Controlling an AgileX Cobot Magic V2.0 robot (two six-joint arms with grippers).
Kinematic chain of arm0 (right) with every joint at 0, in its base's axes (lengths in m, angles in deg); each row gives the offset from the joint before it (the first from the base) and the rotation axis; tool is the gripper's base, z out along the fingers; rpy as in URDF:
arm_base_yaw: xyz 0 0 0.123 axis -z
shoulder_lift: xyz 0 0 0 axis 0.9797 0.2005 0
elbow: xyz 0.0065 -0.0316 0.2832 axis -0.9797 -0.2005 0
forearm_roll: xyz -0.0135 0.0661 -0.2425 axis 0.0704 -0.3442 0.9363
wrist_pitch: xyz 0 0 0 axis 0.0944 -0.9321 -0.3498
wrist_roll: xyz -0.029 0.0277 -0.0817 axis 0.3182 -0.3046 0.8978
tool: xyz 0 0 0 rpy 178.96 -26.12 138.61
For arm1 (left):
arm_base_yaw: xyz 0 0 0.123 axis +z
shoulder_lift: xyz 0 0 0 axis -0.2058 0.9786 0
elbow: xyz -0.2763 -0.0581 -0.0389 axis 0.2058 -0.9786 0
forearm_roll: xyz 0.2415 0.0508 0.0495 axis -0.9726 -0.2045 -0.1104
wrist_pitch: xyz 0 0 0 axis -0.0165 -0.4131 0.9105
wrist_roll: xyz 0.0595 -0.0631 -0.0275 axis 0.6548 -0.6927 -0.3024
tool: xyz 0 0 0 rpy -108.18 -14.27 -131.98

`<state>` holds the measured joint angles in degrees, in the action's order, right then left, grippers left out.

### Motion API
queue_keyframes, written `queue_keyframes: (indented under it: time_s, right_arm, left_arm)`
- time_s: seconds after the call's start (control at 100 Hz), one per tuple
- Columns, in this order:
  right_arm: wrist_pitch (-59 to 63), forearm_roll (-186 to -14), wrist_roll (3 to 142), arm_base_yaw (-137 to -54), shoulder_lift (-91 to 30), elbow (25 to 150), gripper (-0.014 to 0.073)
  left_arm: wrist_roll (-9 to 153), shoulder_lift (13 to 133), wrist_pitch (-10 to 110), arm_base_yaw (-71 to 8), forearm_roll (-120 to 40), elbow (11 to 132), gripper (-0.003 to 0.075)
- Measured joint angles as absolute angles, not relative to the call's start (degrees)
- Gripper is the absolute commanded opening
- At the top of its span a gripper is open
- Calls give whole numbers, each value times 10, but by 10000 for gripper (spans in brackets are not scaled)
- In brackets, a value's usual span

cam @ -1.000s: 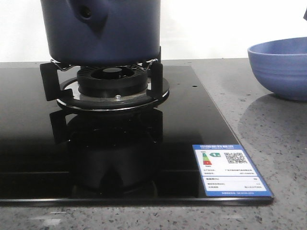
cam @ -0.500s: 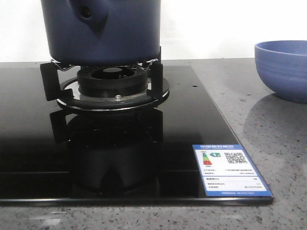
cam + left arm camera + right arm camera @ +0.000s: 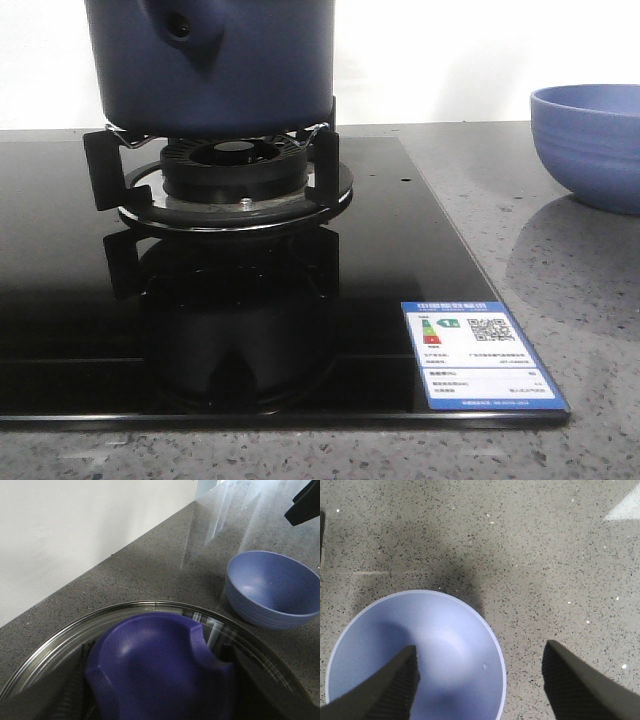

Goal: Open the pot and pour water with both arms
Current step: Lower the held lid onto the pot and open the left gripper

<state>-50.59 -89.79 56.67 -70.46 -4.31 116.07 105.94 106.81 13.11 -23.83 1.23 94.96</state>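
Observation:
The dark navy pot (image 3: 210, 70) stands on the burner grate (image 3: 235, 170); its top is out of the front view. In the left wrist view a glass lid (image 3: 45, 665) with a blue knob (image 3: 155, 650) fills the near field. My left gripper (image 3: 155, 697) has its dark ribbed fingers (image 3: 65, 700) on either side of the knob and looks shut on it. My right gripper (image 3: 480, 650) is open above the light-blue bowl (image 3: 415, 655), one finger over its inside, the other over the counter outside the rim.
The black glass stove top (image 3: 400, 250) carries a blue label (image 3: 480, 355) at its front right corner. The bowl (image 3: 590, 145) sits on the grey speckled counter to the right of the stove and also shows in the left wrist view (image 3: 270, 587). A white wall is behind.
The bowl slid a little to the right between one second and half a second ago, then stayed still. The pot has not moved.

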Motion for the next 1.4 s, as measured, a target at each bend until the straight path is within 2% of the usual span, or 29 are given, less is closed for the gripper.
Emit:
queue_keyframes:
  time_s: [0.83,1.0,1.29,1.4]
  right_arm:
    - [-506,-898,567,-705,-43,1161,473]
    - [-506,-898,567,-705,-43,1161,473]
    - [-506,-898,567,-705,-43,1161,473]
    - [-506,-898,567,-705,-43,1161,473]
  left_arm:
    - [1075,1071,68,-238,-8,953,388]
    - [1075,1071,72,-238,-9,953,435]
    - [1093,1071,86,-239,-14,953,449]
    - [1099,1071,87,-240,-15,953,539]
